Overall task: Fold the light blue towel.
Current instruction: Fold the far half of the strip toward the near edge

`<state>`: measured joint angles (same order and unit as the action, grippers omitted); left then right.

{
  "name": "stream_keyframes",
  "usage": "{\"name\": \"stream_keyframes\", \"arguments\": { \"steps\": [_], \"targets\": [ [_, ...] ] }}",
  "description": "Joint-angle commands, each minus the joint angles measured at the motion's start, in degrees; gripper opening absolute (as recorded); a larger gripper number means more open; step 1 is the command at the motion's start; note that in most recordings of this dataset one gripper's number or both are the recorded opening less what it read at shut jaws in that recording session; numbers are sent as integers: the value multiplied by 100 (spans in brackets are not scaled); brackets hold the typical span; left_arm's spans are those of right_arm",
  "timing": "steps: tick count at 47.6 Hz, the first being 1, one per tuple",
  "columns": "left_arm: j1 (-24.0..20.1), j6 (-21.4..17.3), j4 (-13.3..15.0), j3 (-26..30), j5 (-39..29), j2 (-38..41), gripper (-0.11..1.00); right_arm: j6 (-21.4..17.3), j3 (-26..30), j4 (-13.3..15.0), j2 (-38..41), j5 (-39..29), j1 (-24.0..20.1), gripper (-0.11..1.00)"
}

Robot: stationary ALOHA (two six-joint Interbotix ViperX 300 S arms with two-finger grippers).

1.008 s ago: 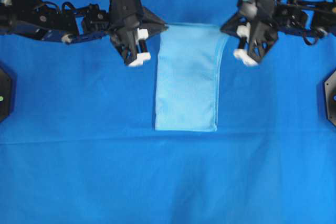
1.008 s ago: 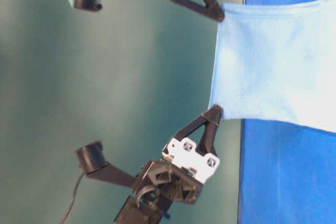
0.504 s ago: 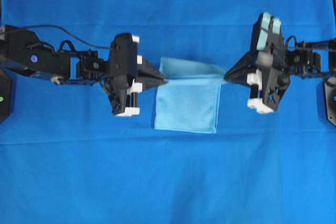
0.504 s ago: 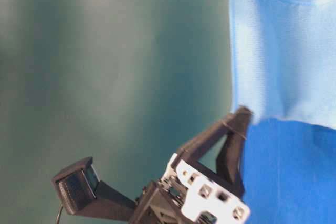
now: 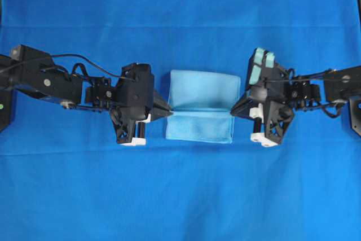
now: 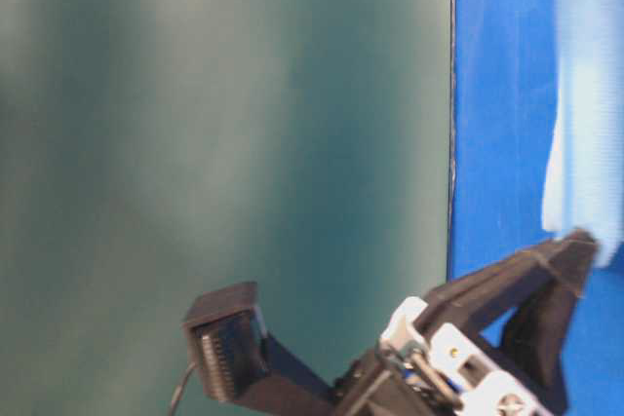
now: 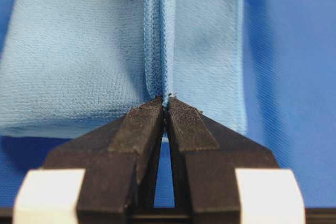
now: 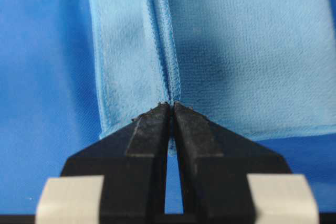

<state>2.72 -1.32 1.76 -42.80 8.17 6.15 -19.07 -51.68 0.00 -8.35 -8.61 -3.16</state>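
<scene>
Both end effectors — left (image 5: 167, 112), right (image 5: 234, 112) — carried the light blue towel (image 5: 202, 91) hem nearer.

Left gripper (image 5: 167, 112) reaching in from left, jaws pinched tight. Right gripper (image 5: 235, 111) mirrored opposite, likewise clamped

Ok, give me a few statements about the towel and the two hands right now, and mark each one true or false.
1. The left hand is shut on the light blue towel's hem. True.
2. The right hand hangs open above the towel. False: it is shut on the hem too.
3. The towel lies flat in one layer. False: one part is doubled over another.
4. The towel rests on a royal-blue table cloth. True.
</scene>
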Motion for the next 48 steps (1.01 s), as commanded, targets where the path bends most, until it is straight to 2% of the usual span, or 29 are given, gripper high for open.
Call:
{"name": "stream_keyframes", "arguments": {
  "steps": [1,15,25,27,30,32,35,37,41,48],
  "targets": [
    [141,18,0,-26,97,53,2,-53,0,-9,123,44,-105,4],
    [246,97,26,-114,598,369,2,-97,26,-18,378,229,-149,5],
    [246,149,18,-123,615,360,4,-97,97,-70,466,229,-220,8],
    [246,149,26,-123,615,360,9,-97,123,-70,475,229,-281,18],
    [246,158,18,-123,615,352,21,-88,167,-70,492,237,-369,37],
    [246,158,18,-123,615,352,35,-88,185,-70,492,229,-413,50],
    [246,158,26,-123,615,334,53,-97,220,-70,475,229,-492,64],
    [246,149,18,-114,615,316,66,-97,272,-70,457,211,-545,65],
    [246,149,18,-79,598,272,82,-97,334,-70,352,185,-624,56],
    [281,132,18,-79,527,-35,80,-79,413,-53,35,-26,-668,55]
  ]
}}
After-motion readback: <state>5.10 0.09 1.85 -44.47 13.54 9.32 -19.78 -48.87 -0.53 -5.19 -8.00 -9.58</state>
